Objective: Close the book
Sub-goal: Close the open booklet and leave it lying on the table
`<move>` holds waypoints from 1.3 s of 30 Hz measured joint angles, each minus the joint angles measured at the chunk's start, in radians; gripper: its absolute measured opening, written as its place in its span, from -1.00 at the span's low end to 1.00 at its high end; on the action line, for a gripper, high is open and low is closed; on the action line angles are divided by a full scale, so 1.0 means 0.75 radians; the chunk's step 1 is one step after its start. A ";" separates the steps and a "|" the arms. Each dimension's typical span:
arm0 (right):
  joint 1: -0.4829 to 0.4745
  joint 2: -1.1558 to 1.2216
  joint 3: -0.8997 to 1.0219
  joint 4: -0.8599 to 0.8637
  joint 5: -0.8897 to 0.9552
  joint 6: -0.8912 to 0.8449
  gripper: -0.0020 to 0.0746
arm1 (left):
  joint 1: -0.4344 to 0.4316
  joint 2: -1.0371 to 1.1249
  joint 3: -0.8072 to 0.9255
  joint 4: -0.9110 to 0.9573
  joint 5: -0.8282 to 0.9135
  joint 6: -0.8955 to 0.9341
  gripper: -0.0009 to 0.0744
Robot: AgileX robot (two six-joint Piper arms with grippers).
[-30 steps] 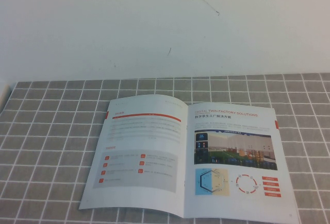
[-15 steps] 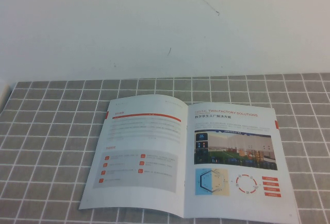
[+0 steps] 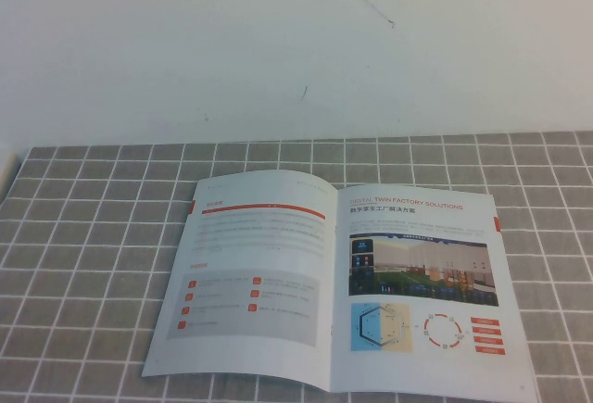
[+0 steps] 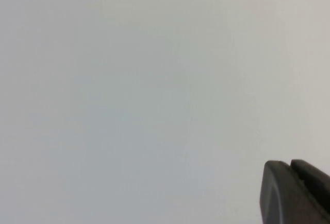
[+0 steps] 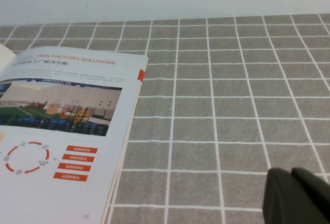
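Note:
An open book [image 3: 334,283] lies flat on the grey checked cloth [image 3: 93,236], near the front edge in the high view. Its left page carries text and a grey panel. Its right page [image 5: 56,121] shows a photo and orange diagrams. Neither arm shows in the high view. My right gripper [image 5: 291,173] hovers over bare cloth [image 5: 216,110] to the right of the book, its dark fingertips pressed together and holding nothing. My left gripper [image 4: 290,166] is also shut and empty, and it faces only a plain white surface, with the book out of its sight.
A white wall [image 3: 278,42] rises behind the cloth. A pale object's edge [image 3: 5,164] shows at the cloth's far left. Open cloth lies on both sides of the book and behind it.

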State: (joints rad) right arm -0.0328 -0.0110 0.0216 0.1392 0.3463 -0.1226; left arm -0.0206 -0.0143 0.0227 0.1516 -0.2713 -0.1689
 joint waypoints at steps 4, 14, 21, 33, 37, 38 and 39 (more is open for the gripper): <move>0.000 0.000 0.000 0.000 0.000 0.000 -0.95 | 0.000 0.000 0.000 0.020 -0.343 0.000 -0.99; 0.000 0.000 0.000 0.000 0.000 0.000 -0.95 | 0.000 0.000 0.000 0.020 -0.645 -0.018 -0.99; 0.000 0.000 0.000 0.000 0.000 0.000 -0.95 | 0.000 0.000 -0.271 0.285 -0.036 -0.323 -0.99; 0.000 0.000 0.000 0.000 0.000 0.000 -0.95 | 0.000 0.278 -0.837 0.063 0.940 -0.232 -0.99; 0.000 0.000 0.000 0.000 0.000 0.000 -0.95 | 0.000 0.432 -0.875 -0.388 1.196 0.253 -0.99; 0.000 0.000 0.000 0.000 0.000 0.000 -0.95 | -0.003 0.467 -0.878 -0.485 1.255 0.342 -0.99; 0.000 0.000 0.000 0.000 0.000 0.000 -0.95 | -0.002 0.500 -0.878 -0.564 1.308 0.408 -0.99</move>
State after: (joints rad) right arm -0.0328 -0.0110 0.0216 0.1392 0.3463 -0.1226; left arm -0.0222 0.3607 -0.6360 -0.2712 0.7095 0.1368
